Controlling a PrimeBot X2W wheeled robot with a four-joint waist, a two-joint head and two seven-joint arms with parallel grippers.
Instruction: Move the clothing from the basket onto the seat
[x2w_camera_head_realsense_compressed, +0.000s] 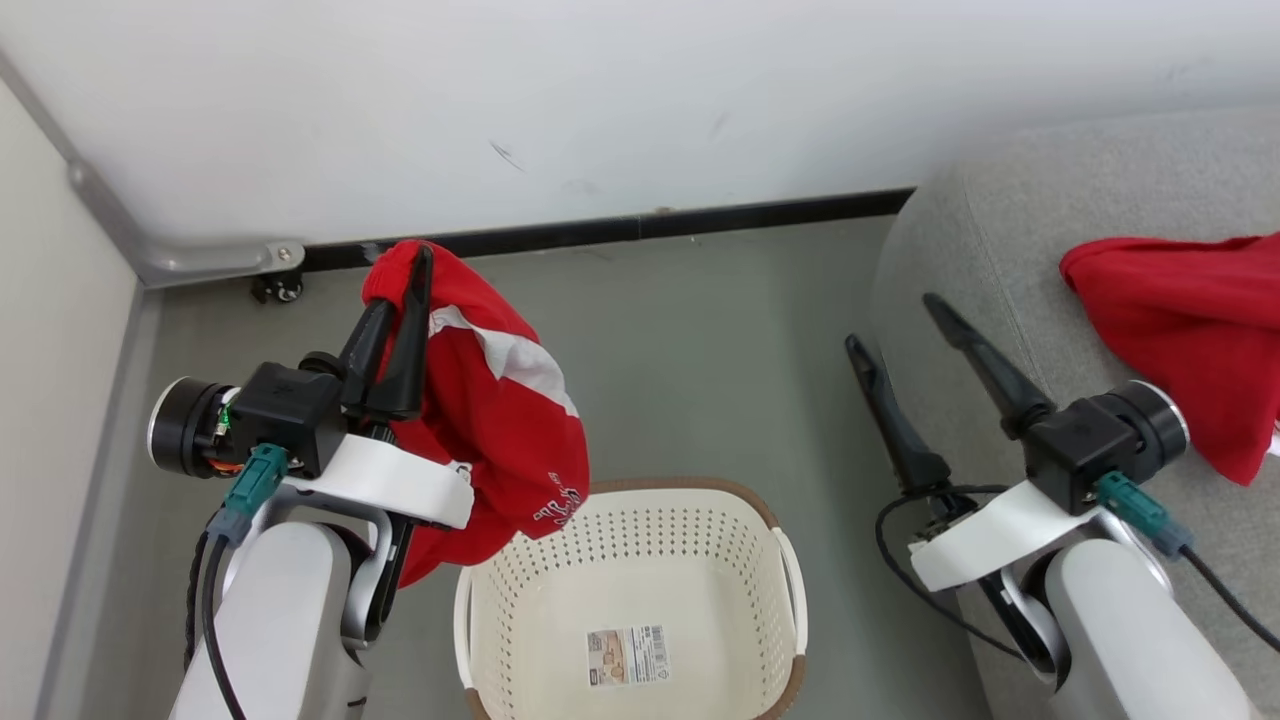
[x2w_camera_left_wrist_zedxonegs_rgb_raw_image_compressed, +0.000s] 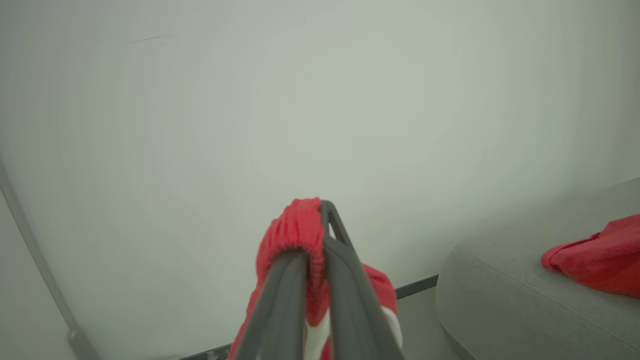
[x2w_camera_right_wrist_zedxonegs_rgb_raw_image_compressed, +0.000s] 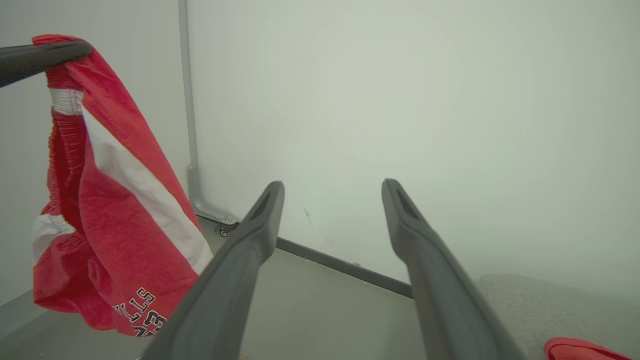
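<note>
**Risks**
- The large grey woven-fabric upholstered seat (x2w_camera_head_realsense_compressed: 960, 300) sits to my right, well apart from my left gripper (x2w_camera_head_realsense_compressed: 408, 278). The carry crosses open grey floor (x2w_camera_head_realsense_compressed: 700, 350), and a fast swing could shake the load loose short of the cushion.
- The cream-white perforated plastic basket (x2w_camera_head_realsense_compressed: 690, 487) stands below, between my arms, empty but for a barcode sticker (x2w_camera_head_realsense_compressed: 627, 655). The hanging hem is near its rim and could snag there if I travel low.
- The bright red soft-fabric garment with white stripes and block lettering (x2w_camera_head_realsense_compressed: 500, 410) hangs from my left fingers, which are pinched tight on a bunched edge only. It is a thin bite, and I judge the cloth's own weight could pull it out.
- A second red garment (x2w_camera_head_realsense_compressed: 1180, 310) lies on the seat. A drop on its visible edge might drag it off.
- My right gripper (x2w_camera_head_realsense_compressed: 891, 321) is spread wide and holds nothing, near the seat's front edge.

**Materials**
- Seat: coarse weave, rounded corner, probably yielding.
- Basket: rigid, rounded rectangle, brown woven-look rim.
- Held garment: limp, ribbed at the gripped band, hanging in loose folds.
- Fingers: long, dark, smooth, tapered.
</note>
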